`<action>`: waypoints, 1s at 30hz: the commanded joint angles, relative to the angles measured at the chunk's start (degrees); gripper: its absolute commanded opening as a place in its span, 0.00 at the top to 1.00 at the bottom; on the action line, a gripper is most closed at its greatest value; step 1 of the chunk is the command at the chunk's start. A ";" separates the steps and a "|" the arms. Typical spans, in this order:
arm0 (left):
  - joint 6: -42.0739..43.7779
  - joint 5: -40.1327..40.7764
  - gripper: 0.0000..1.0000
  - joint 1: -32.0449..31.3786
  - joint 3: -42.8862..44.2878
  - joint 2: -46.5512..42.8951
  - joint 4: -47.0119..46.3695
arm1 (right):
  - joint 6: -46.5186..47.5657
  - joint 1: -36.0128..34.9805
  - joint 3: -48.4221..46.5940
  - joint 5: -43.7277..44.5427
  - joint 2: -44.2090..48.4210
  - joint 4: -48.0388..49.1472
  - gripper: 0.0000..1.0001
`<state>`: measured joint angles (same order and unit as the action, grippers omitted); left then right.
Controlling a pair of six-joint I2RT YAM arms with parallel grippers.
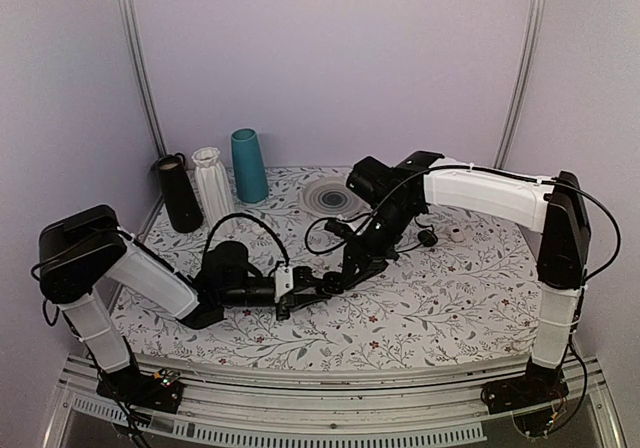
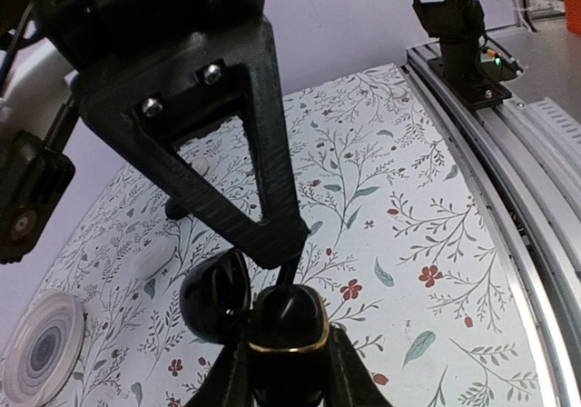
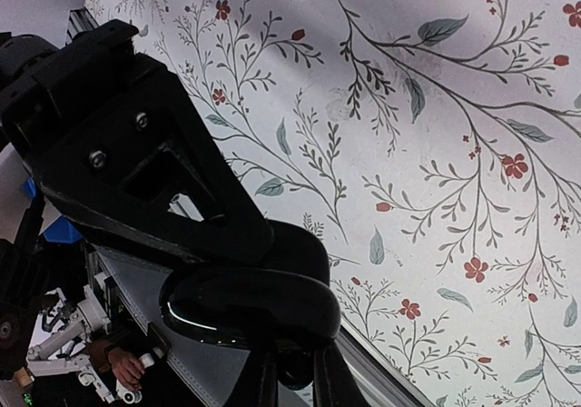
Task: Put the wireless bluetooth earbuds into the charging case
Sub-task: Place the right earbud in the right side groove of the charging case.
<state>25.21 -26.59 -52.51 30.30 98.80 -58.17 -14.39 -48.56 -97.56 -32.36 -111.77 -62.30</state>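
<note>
The charging case (image 2: pixel 289 321) is black with a gold rim, its lid (image 2: pixel 215 295) hinged open to the left. My left gripper (image 2: pixel 289 357) is shut on the case body and holds it above the floral cloth at mid-table (image 1: pixel 332 282). My right gripper (image 1: pixel 346 270) comes down from above, its fingers (image 2: pixel 238 143) right over the open case. In the right wrist view my right gripper (image 3: pixel 297 382) is closed on a small dark earbud (image 3: pixel 298 372) at the case (image 3: pixel 250 309). No other earbud shows.
A black knob (image 1: pixel 427 237) and a small white object (image 1: pixel 456 234) lie at the right back. A ringed round disc (image 1: pixel 331 197) lies at the back centre. Black (image 1: pixel 180 193), white (image 1: pixel 211 183) and teal (image 1: pixel 248 165) vases stand at the back left. The table's metal front rail (image 2: pixel 490 171) is near.
</note>
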 commanded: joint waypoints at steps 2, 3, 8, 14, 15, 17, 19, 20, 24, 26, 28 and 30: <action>-2.34 -4.69 1.00 -2.07 0.95 3.60 -16.79 | 2.84 1.80 -1.69 -0.20 -4.27 0.56 0.90; -2.64 -4.76 1.00 -2.11 1.20 4.67 -17.82 | 3.07 2.13 -1.92 -0.38 -4.80 0.35 0.90; -4.07 -4.87 1.00 -1.99 2.54 9.49 -22.43 | 4.36 3.81 -2.62 -0.76 -6.78 -0.29 0.88; -6.39 -5.40 1.00 -1.74 4.06 13.27 -26.52 | 4.70 4.78 -2.88 -0.99 -8.30 -0.10 0.83; -6.67 -5.55 1.00 -1.72 4.32 14.94 -27.01 | 4.72 4.83 -3.02 -0.91 -8.55 -0.05 0.82; -7.39 -5.66 1.00 -1.64 4.74 16.47 -27.76 | 4.72 4.87 -3.29 -0.72 -9.11 -0.10 0.82; -8.11 -5.75 1.00 -1.51 4.93 17.29 -28.60 | 4.64 4.85 -3.62 -0.50 -9.38 -0.18 0.82; -8.46 -5.77 1.00 -1.38 4.96 17.64 -28.96 | 4.64 4.83 -3.73 -0.32 -9.55 -0.19 0.82; -9.25 -5.12 1.00 -1.19 5.24 18.86 -29.78 | 4.32 4.94 -4.20 -0.07 -9.87 -0.19 0.82; -9.79 -4.58 1.00 -1.10 5.48 19.49 -29.91 | 3.96 4.96 -4.30 -0.06 -9.94 -0.10 0.82; -10.43 -4.29 1.00 -1.02 5.99 20.22 -29.77 | 3.57 4.91 -4.39 -0.07 -9.96 0.00 0.82; -10.87 -4.26 1.00 -1.01 6.61 20.80 -29.22 | 3.03 4.95 -4.67 0.38 -9.97 0.08 0.82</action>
<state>15.29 -27.64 -52.47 33.95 118.98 -79.68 -10.50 -43.83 -100.16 -33.67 -120.01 -66.43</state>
